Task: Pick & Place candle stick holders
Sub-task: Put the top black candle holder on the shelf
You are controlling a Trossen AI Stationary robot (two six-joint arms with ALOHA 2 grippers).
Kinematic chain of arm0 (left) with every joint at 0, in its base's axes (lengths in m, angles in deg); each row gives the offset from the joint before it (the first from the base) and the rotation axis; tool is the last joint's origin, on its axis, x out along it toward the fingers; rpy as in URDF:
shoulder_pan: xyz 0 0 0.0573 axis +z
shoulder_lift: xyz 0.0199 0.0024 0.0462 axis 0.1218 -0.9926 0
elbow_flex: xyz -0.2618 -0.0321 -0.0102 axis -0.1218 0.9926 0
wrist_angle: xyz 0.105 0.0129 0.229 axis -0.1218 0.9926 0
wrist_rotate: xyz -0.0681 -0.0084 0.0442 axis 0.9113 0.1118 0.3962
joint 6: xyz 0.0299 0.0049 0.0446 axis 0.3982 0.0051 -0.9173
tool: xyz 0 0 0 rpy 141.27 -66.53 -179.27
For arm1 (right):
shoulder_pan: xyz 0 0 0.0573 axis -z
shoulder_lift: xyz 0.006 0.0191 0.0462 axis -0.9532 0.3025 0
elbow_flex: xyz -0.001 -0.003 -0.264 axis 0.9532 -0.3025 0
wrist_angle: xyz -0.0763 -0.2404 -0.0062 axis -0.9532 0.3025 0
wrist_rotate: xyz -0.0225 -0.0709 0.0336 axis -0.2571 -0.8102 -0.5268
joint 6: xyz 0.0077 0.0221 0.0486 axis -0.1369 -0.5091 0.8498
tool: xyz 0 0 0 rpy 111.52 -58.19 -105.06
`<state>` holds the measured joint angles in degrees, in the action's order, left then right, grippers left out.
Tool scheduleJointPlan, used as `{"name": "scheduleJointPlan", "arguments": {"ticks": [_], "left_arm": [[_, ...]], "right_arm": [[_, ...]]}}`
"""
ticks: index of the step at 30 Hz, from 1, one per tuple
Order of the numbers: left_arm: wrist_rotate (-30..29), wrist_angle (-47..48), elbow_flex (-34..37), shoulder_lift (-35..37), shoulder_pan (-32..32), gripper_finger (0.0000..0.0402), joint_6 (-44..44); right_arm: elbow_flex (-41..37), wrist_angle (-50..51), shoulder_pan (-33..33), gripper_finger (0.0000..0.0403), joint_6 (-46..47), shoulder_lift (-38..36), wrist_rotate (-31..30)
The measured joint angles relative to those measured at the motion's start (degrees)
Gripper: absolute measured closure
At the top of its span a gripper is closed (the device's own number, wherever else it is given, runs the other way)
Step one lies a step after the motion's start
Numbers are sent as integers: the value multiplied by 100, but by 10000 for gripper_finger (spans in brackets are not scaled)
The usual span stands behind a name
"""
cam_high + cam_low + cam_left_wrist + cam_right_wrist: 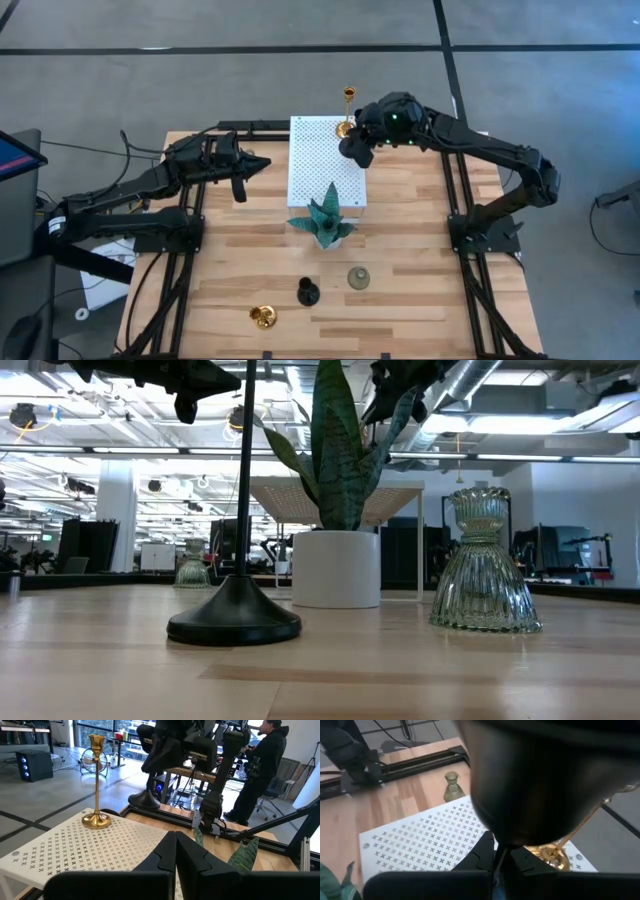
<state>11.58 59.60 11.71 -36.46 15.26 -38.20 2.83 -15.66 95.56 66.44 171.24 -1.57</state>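
We see the right gripper (357,148), fingers closed on a black candle stick holder (535,785), above the white perforated board (325,165). A gold holder (346,112) stands at the board's far corner. The left gripper (240,180), shut and empty, waits beside the board.

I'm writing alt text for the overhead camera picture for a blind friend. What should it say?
A wooden table seen from above: the right gripper holds a black holder over a white perforated board beside a standing gold candlestick. The left gripper waits, shut. Nearer: a teal plant and three more holders.
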Motion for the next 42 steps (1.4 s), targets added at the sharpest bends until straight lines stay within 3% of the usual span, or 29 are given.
{"name": "scheduleJointPlan", "arguments": {"ticks": [20, 42], "left_arm": [[-1, 35, 0, -1, 1, 398, 0], [2, 43, 0, 1, 1, 398, 0]], "right_arm": [[-8, 77, 101, 403, 139, 120, 358], [-2, 39, 434, 403, 80, 943, 291]]}}
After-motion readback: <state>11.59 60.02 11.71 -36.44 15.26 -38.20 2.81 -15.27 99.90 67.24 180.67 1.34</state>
